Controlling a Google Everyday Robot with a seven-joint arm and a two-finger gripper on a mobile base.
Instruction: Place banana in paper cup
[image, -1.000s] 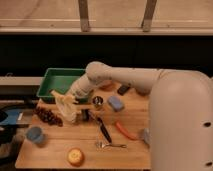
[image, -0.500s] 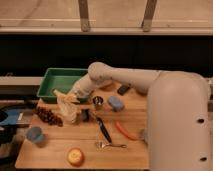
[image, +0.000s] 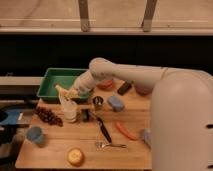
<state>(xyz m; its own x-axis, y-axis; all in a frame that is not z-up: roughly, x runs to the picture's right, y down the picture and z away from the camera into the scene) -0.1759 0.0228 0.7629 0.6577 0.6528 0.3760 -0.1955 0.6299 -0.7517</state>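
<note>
The pale yellow banana (image: 64, 92) hangs in my gripper (image: 75, 93), just above the mouth of the cream-white paper cup (image: 70, 112). The cup stands upright at the left of the wooden table, in front of the green tray. The gripper is shut on the banana's right end; the arm reaches in from the right. The banana's lower strips overlap the cup's rim, and I cannot tell whether they touch it.
A green tray (image: 52, 80) sits behind the cup. Dark grapes (image: 48, 116) lie to its left and a small metal cup (image: 98, 103) to its right. A blue cup (image: 35, 135), a round yellow fruit (image: 76, 156), a fork (image: 111, 145), an orange stick (image: 125, 131) and a blue sponge (image: 116, 103) lie around.
The gripper with the banana has risen slightly and shifted a little right above the paper cup. Nothing else moved.
</note>
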